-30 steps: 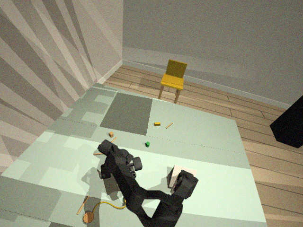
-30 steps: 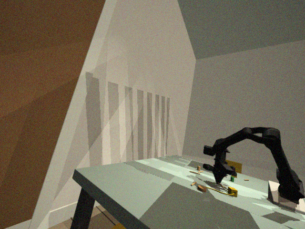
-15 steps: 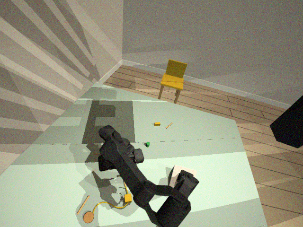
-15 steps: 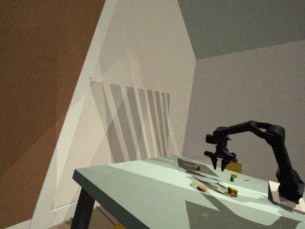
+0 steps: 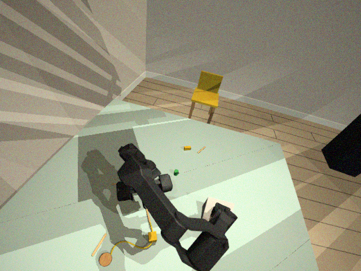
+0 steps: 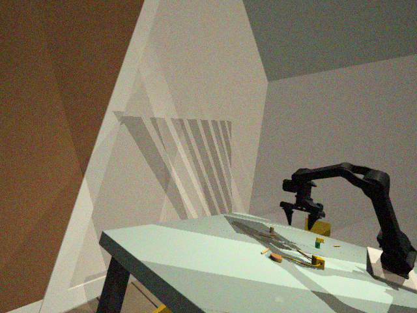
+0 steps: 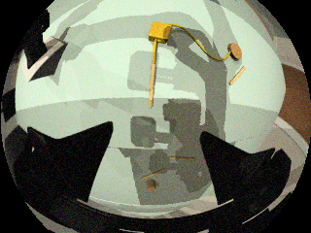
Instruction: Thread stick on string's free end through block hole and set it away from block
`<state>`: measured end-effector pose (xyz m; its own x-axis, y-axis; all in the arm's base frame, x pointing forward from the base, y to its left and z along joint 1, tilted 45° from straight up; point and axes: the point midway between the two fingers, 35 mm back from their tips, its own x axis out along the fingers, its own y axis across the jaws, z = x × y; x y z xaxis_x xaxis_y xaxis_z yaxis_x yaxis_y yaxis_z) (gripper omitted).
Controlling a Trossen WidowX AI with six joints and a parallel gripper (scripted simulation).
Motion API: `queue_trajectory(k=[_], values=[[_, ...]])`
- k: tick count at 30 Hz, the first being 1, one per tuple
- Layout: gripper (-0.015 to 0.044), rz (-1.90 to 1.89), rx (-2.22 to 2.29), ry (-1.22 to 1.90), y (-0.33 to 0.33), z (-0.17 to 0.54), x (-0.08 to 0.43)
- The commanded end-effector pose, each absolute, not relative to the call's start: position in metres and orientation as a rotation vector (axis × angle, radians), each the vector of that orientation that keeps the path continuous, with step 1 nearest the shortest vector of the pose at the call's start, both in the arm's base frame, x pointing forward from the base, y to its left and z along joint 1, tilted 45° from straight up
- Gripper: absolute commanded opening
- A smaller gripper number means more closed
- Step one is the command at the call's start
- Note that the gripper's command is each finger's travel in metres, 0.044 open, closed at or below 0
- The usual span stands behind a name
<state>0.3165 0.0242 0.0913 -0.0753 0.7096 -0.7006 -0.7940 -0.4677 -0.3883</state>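
Note:
The yellow block [image 5: 152, 236] [image 6: 318, 261] [image 7: 159, 32] sits on the table. The yellow string [image 5: 125, 241] [image 7: 196, 43] runs from the round wooden button [image 5: 105, 259] [image 6: 275, 257] [image 7: 234, 51] to one side of the block. A short length of string comes out at the opposite side, leading to the stick [image 5: 149, 217] [image 6: 303, 253] [image 7: 153, 84], which lies on the table pointing away from the block. The hole is not directly visible. My gripper [image 6: 300, 226] [image 7: 158, 131] is wide open and empty, raised above the table, touching nothing. In the top view the arm hides its fingertips.
A loose stick [image 5: 98, 245] [image 7: 237, 76] lies beside the button. Two more sticks [image 7: 155, 174] [image 7: 182, 158] lie near a brown cylinder [image 6: 272, 229] [image 7: 152, 184]. A green cylinder [image 5: 176, 172], a small yellow piece [image 5: 187, 148] and another stick [image 5: 201, 149] lie farther off.

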Motion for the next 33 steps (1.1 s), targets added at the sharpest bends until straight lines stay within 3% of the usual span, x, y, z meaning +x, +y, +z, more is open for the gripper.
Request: queue_trajectory(k=[1, 33], values=[[0.044, 1.765, -1.068, 0.114, 0.0267, 0.0893, 0.3154], [0.044, 1.76, -1.071, 0.114, 0.0244, 0.0913, 0.3164]])
